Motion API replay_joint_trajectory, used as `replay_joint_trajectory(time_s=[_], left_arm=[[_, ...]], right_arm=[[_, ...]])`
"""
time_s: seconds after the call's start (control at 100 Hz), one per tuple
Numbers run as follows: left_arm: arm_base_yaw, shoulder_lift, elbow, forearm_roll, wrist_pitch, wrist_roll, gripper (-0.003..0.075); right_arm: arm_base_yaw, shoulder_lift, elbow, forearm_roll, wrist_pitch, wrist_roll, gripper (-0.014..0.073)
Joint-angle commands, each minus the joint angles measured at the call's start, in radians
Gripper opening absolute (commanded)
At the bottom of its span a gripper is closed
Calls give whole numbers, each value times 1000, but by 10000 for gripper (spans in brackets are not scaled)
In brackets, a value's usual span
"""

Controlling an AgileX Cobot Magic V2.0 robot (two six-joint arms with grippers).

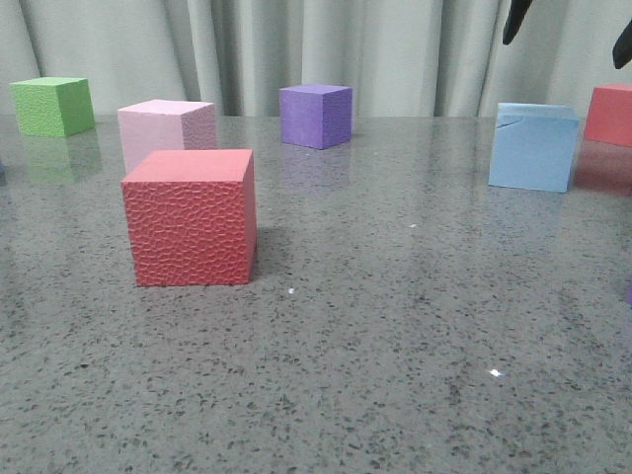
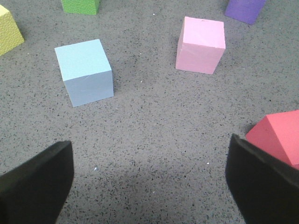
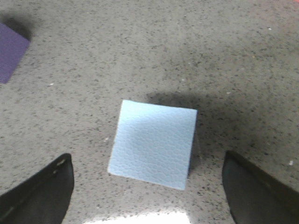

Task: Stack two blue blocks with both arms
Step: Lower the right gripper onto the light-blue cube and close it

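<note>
One pale blue block (image 1: 533, 146) stands at the right of the table, with a thin crack near its top edge. High above it my right gripper (image 1: 563, 51) hangs open. In the right wrist view this blue block (image 3: 153, 143) lies below and between the spread fingers (image 3: 42, 191), untouched by the right gripper (image 3: 148, 186). The second blue block (image 2: 84, 70) appears in the left wrist view, ahead of my left gripper (image 2: 149, 177) and off to one side. That gripper is open, with bare tabletop between its fingers (image 2: 42, 182).
A large red cube (image 1: 190, 217) stands left of centre, with a pink cube (image 1: 166, 133) behind it. A green cube (image 1: 51, 106), a purple cube (image 1: 316, 115) and another red cube (image 1: 610, 114) line the back. A yellow cube (image 2: 8, 30) sits near the left blue block.
</note>
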Motion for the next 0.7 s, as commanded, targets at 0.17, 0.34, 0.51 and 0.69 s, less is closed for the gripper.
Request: replay_joint_trajectory(time_s=[0.17, 0.34, 0.51, 0.69], left_arm=[[3, 3, -32, -19, -66, -9, 618], [3, 3, -32, -19, -66, -9, 618], [3, 3, -32, -19, -66, -9, 618], [3, 3, -32, -19, -66, -9, 618]], right_arm=[[37, 2, -52, -118, -4, 99, 636], [40, 26, -52, -118, -18, 106, 636], [40, 55, -52, -118, -26, 106, 636], [40, 88, -52, -118, -48, 106, 636]])
